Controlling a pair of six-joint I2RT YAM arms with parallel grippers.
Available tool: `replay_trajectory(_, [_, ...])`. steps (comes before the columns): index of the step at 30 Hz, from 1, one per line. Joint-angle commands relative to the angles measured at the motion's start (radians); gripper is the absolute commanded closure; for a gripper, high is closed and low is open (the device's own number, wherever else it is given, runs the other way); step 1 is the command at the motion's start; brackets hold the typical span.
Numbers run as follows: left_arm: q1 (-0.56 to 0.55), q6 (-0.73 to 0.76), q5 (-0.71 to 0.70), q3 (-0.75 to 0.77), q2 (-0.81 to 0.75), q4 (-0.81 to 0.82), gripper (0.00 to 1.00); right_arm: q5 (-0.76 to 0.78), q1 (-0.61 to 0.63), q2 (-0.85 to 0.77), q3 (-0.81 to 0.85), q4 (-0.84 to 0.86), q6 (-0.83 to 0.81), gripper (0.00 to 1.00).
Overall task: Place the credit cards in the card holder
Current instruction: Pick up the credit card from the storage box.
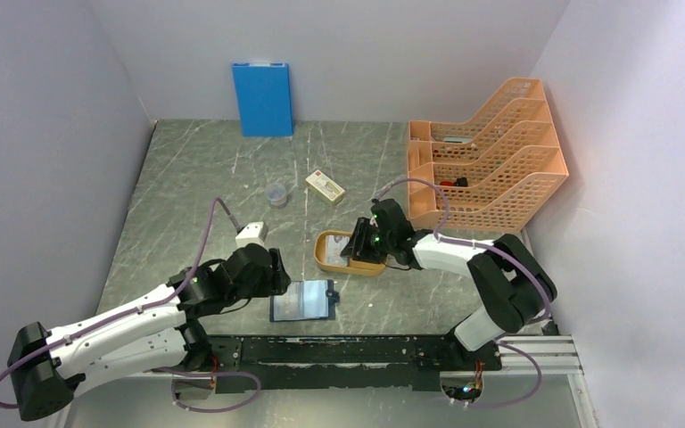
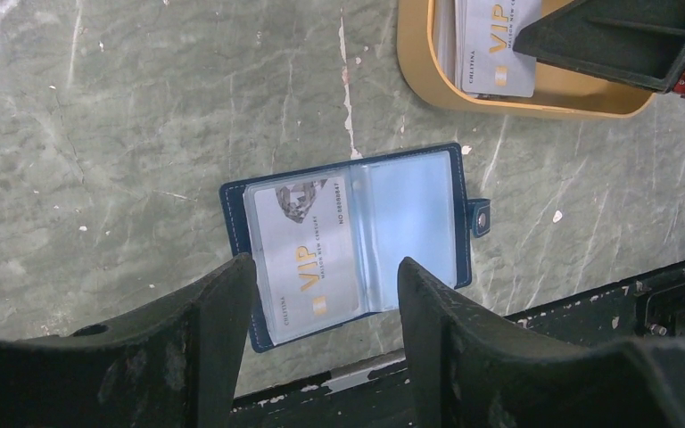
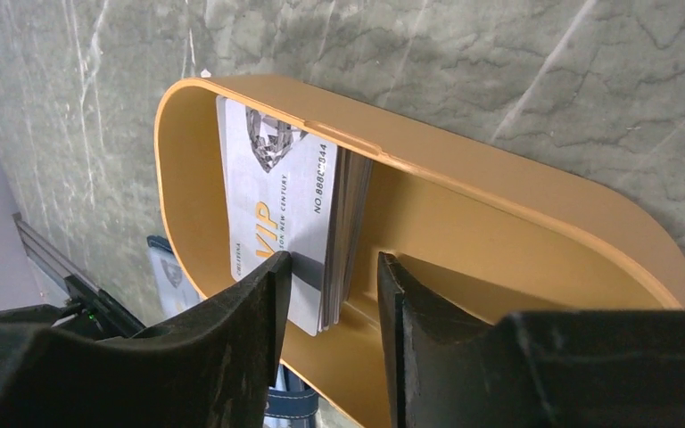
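Note:
The card holder (image 1: pixel 301 300) lies open on the table, navy outside and light blue inside. In the left wrist view it (image 2: pixel 410 214) has one pale VIP card (image 2: pixel 308 250) in its left pocket. My left gripper (image 2: pixel 325 263) hangs above its near edge, open and empty; it also shows from above (image 1: pixel 272 272). The other credit cards (image 3: pixel 276 205) stand on edge as a stack in the orange oval tray (image 3: pixel 464 178). My right gripper (image 3: pixel 332 267) is open inside the tray (image 1: pixel 330 259), with its jaws on either side of the stack's lower corner. The left finger (image 3: pixel 272 276) is against the front card.
A bright blue folder (image 1: pixel 262 98) stands at the back wall. An orange file rack (image 1: pixel 486 165) fills the back right. A cream box (image 1: pixel 325 187) and a small clear cup (image 1: pixel 276 193) lie mid-table. A black rail (image 1: pixel 366 352) runs along the near edge.

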Motion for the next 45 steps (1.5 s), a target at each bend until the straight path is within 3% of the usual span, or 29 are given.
replay_trajectory(1, [-0.001,-0.015,0.007,-0.008,0.003,0.020,0.36,-0.020,-0.014,0.017,0.012,0.034,-0.008,0.59])
replay_trajectory(10, [-0.001,-0.026,0.004,-0.016,0.002,0.015,0.37,-0.029,-0.044,-0.024,-0.034,0.055,0.008,0.77])
replay_trajectory(26, [-0.002,-0.034,0.004,-0.016,0.014,0.013,0.38,-0.059,-0.055,-0.094,-0.057,0.060,0.018,1.00])
replay_trajectory(38, [-0.001,-0.029,-0.020,0.003,0.007,-0.012,0.38,-0.119,-0.070,-0.271,-0.056,-0.092,0.072,1.00])
replay_trajectory(45, [-0.001,-0.043,-0.092,0.048,-0.022,-0.078,0.38,-0.221,-0.098,-0.508,-0.002,-0.338,0.384,1.00])
